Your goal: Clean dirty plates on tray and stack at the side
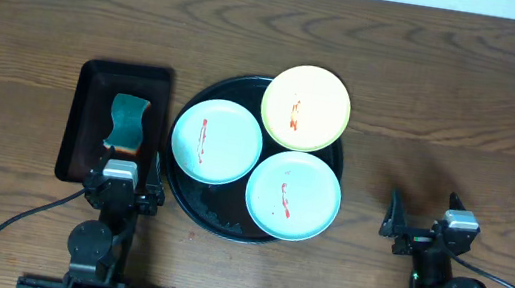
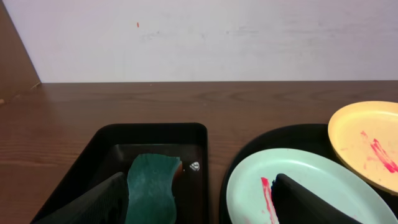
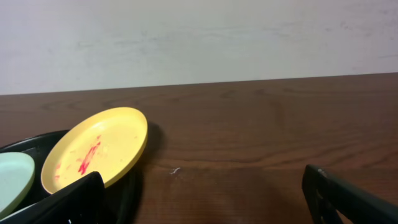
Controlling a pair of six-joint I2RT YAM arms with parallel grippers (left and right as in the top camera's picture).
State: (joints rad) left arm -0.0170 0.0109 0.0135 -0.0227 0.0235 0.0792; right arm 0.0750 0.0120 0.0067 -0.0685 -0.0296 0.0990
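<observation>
Left gripper and right gripper gape empty; the left should straddle the sponge, inside the tray, pinching squarely.

The left black two-finger gripper sat at the lower left of the overhead frame, jaws spread wide and pointing toward the top edge. The right black two-finger gripper sat at the lower right, even wider, its dark fingers reaching both lower corners of its wrist view.
</observation>
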